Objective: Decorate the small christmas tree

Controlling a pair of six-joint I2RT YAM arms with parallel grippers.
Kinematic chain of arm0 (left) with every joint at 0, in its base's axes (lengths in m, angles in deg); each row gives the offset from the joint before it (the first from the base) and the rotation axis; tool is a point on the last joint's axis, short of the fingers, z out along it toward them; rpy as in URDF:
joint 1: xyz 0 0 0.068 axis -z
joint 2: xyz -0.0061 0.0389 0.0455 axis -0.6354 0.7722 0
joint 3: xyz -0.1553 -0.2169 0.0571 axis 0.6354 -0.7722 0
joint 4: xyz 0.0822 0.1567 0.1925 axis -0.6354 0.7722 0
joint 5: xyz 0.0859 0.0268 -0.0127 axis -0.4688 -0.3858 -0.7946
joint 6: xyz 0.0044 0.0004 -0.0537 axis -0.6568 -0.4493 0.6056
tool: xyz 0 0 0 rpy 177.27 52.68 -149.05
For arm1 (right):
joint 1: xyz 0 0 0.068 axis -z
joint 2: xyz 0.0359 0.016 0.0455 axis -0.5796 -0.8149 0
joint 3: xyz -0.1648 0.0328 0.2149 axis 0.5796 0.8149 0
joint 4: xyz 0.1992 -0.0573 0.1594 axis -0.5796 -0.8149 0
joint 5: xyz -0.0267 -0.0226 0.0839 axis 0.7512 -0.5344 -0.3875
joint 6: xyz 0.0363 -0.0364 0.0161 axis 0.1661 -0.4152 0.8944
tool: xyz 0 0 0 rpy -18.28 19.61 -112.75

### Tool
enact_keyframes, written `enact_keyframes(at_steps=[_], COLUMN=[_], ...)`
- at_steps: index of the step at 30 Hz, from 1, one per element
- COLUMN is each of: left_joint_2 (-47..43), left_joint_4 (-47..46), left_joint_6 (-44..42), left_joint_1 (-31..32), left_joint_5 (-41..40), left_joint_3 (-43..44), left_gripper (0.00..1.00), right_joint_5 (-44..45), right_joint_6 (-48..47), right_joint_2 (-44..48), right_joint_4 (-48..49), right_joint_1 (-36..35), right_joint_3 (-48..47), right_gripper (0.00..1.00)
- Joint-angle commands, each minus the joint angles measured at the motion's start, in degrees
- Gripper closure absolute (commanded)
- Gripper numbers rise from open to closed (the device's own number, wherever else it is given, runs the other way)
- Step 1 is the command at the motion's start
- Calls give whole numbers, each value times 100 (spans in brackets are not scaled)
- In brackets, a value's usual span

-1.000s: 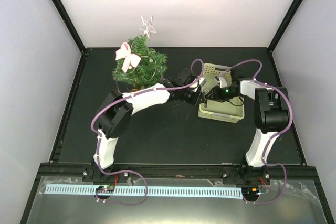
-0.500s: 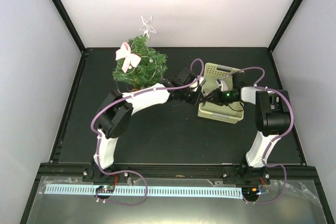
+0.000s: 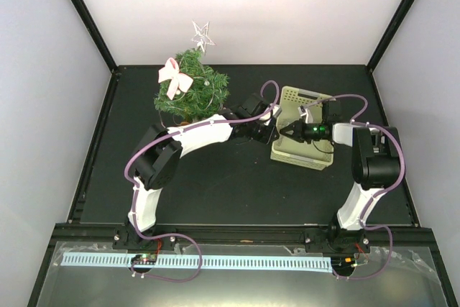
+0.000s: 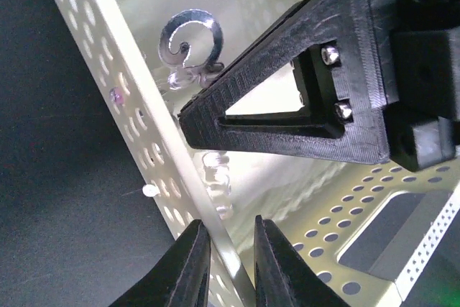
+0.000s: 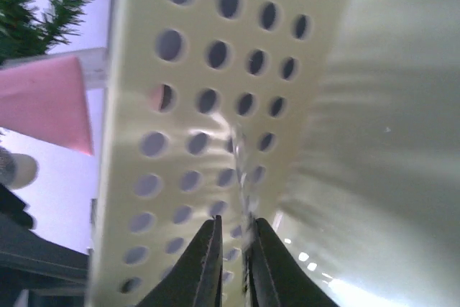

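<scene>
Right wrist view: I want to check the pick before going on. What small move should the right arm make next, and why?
Probably lift the right fingers straight up, slowly. They look pinched on a thin clear ornament inside the basket, whose wall the left fingers straddle, so it should stay put.

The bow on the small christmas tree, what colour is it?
The bow is pale pink, clearest in the top external view.
</scene>
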Motion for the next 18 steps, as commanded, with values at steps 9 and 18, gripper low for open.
enact_keyframes(at_steps=[9, 18], left_joint_2=[-134, -315], left_joint_4=[-90, -151], left_joint_6=[-85, 54], left_joint_1=[43, 44], left_joint_5=[98, 400], left_joint_3=[76, 275], left_gripper=[82, 60], right_joint_5=[191, 1948], right_joint_6=[66, -243], right_joint_2=[516, 1339], right_joint_4=[229, -792], right_joint_1=[145, 147], right_joint_3=[162, -411], right_gripper=[99, 99])
